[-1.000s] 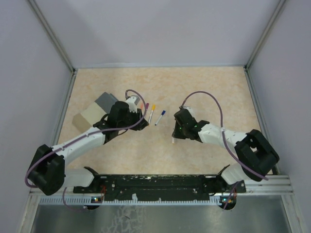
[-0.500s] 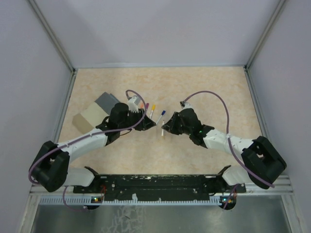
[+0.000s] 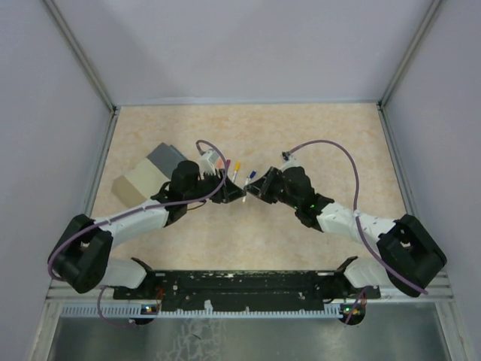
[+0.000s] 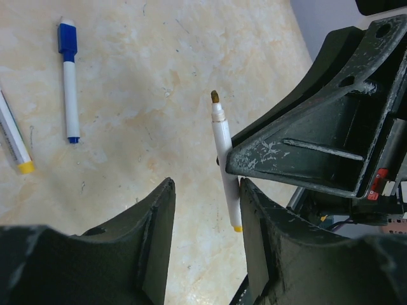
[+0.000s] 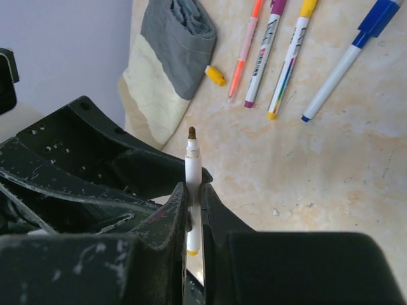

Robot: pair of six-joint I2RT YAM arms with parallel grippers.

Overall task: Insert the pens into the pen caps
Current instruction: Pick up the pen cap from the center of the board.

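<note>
The right gripper (image 5: pixel 193 189) is clamped on an uncapped pen (image 5: pixel 193 155), gripping it around the middle of the barrel, above the middle of the desk (image 5: pixel 305 171). The left gripper (image 4: pixel 206 185) has its jaws apart and nothing clamped in them. The barrel stands between its fingers, hard by one of them; I cannot tell whether they touch.

The two grippers are crowded close together, so a small sideways move could knock the barrel askew or push it out of its hold around the middle. If the left gripper closes off-centre, it may twist the pen. The bare tip could also smear whatever it brushes.

The pen is a thin white stick with a dark brownish felt tip. The yellow cap (image 5: pixel 215 76) lies apart from it, beside the folded grey and beige cloth toward the desk's left edge. Four other pens (image 5: pixel 343 57) lie side by side toward the far edge and look capped.
</note>
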